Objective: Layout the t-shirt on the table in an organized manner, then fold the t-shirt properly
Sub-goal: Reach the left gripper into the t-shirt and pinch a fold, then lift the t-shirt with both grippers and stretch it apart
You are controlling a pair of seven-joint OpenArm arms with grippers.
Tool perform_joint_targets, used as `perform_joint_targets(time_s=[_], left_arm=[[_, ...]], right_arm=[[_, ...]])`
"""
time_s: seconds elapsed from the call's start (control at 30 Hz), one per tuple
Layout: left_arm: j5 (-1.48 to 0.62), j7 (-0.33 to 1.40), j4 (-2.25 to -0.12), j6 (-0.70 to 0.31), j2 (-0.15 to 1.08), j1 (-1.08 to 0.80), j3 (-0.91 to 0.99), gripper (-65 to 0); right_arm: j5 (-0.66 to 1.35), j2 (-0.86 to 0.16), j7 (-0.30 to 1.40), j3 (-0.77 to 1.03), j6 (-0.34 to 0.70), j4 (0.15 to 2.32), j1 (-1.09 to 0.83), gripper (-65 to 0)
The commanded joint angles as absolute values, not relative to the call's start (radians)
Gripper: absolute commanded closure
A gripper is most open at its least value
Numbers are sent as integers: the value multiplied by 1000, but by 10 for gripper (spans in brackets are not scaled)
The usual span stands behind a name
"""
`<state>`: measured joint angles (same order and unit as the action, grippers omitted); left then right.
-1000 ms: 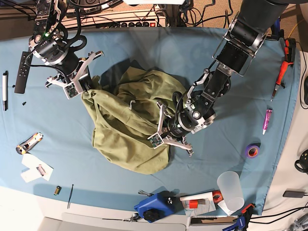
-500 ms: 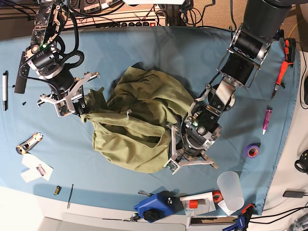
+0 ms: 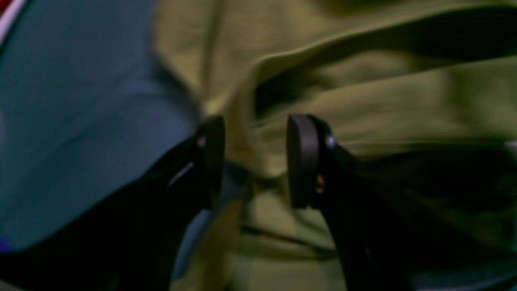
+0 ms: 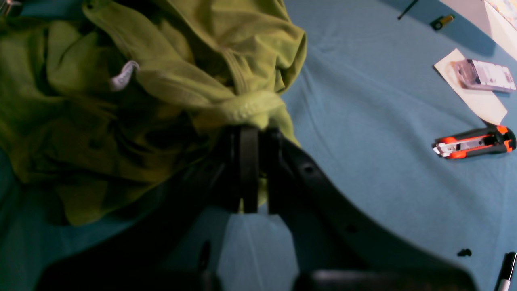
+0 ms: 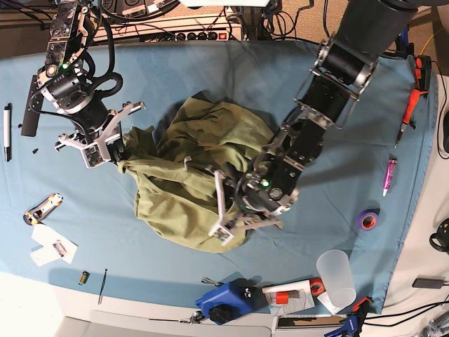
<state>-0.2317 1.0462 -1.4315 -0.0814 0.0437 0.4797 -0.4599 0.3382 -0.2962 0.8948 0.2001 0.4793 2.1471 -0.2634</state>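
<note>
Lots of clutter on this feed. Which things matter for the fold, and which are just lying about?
Job: t-shirt, table, right gripper clamped on its edge, left gripper open over it.
Lying about: utility knife, purple tape roll, plastic cup, remote.

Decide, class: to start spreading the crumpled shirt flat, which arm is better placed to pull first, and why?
Probably the right. The right gripper is shut on a bunched edge of the t-shirt, beside bare table. The left gripper stands open over the cloth, gripping nothing.

Brown floor (image 5: 21, 45) and cable clutter (image 5: 189, 28) beyond the tabletop.
</note>
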Motion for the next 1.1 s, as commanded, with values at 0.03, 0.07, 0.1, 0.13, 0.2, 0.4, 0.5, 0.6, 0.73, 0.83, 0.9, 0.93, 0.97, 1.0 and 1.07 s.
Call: perform_joint_targets(time_s=[0.03,0.07,0.1,0.13,0.2,0.4,0.5,0.6,0.73,0.83,0.9,0.93,0.97,1.0,1.07], left_arm=[[-233,1017,-1448,-78,27,508,-455,-264],[-232,1001,-1443,-78,28,506,-455,-264],[-228,982,-1435,-78,28,503,-455,-264],[-218,963,-1424,-78,28,500,-455,-264],[-192,938,-1396,-78,28,496,-455,-264],[-142,915,-1298,-78,28,496,-455,-264],[-141,892,-1267,-73,28,496,-455,-264],[-122,870,-1251,-19,28,496,-455,-230],[-45,871,-1249,8,28,497,-455,0],[-8,871,-1249,7,28,501,-455,0],[28,881,-1249,7,28,508,-455,0],[48,897,-1250,7,29,514,-455,0],[68,919,-1250,8,29,522,-455,0],[88,941,-1250,8,29,533,-455,0],[115,981,-1250,8,34,557,-455,0]], right_arm=[[342,-308,886,205,477,2165,-255,0],[342,-308,892,205,477,2165,-255,0],[342,-308,897,205,477,2165,-255,0],[342,-308,902,205,477,2165,-255,0],[343,-308,910,205,477,2165,-255,0],[344,-307,909,205,479,2165,-255,0],[344,-308,910,205,479,2165,-255,0],[344,-308,910,205,479,2165,-255,0],[348,-308,911,205,479,2165,-255,0],[398,-308,928,205,493,2165,-255,0],[445,-308,936,204,547,2165,-255,0],[476,-308,938,204,575,2165,-255,0],[509,-308,945,204,598,2165,-255,0],[541,-308,948,204,618,2165,-255,0],[599,-308,956,203,653,2165,-255,0]])
